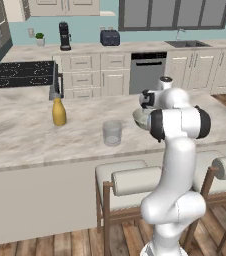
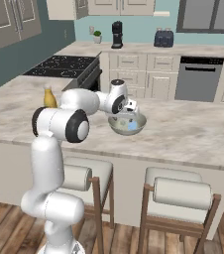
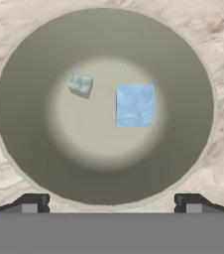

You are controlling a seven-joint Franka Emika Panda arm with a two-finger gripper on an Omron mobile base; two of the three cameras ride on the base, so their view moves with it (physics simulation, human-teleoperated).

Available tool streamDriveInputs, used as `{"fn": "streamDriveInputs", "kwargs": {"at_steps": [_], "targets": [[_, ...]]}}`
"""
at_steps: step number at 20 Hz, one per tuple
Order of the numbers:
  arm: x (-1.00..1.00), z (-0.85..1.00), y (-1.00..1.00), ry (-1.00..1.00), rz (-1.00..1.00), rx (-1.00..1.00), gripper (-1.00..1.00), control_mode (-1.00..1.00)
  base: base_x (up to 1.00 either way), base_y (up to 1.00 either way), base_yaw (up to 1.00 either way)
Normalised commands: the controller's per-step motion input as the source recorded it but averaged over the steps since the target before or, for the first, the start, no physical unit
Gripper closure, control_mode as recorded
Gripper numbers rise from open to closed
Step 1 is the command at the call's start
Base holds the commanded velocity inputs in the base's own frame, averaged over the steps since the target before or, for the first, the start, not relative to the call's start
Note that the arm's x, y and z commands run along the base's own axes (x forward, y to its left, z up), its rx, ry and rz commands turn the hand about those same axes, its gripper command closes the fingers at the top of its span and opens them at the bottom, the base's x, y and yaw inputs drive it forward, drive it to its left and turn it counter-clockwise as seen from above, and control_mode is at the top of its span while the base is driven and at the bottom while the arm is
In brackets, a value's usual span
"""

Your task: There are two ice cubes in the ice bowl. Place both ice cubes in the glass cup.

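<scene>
The ice bowl (image 3: 25,149) lies straight below my hand, wide and grey-beige, on the marble counter. Two pale-blue ice cubes rest on its floor: a larger one (image 3: 135,104) right of centre and a smaller one (image 3: 81,85) to its left. My gripper (image 3: 111,204) hovers above the bowl's near rim, open, with its fingertips (image 3: 32,203) far apart and nothing between them. From the right base the gripper (image 2: 129,112) hangs just over the bowl (image 2: 115,126). The glass cup (image 1: 112,132) stands upright on the counter, left of the bowl (image 1: 138,117), which my arm partly hides.
A yellow bottle (image 1: 59,111) stands on the counter left of and behind the cup. Two stools (image 1: 130,180) sit under the counter's front edge beside my base. A stove (image 1: 22,74) lies at the far left.
</scene>
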Motion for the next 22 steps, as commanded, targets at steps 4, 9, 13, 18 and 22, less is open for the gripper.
{"fn": "streamDriveInputs", "kwargs": {"at_steps": [4,9,13,18,22], "targets": [[0.35,-0.32,-0.25,0.05,0.0,0.0,-1.0,-1.0,0.0,0.0,0.0],[0.12,-0.12,-0.12,0.09,0.0,-0.02,-1.0,-1.0,0.0,0.0,0.0],[0.14,-0.18,0.0,0.1,0.0,-0.04,-1.0,-1.0,0.0,0.0,0.0],[0.23,-0.23,0.0,0.02,0.0,-0.05,-1.0,-1.0,0.0,0.0,0.0],[0.26,-0.27,0.0,0.0,0.0,-0.05,-1.0,-1.0,0.0,0.0,0.0]]}}
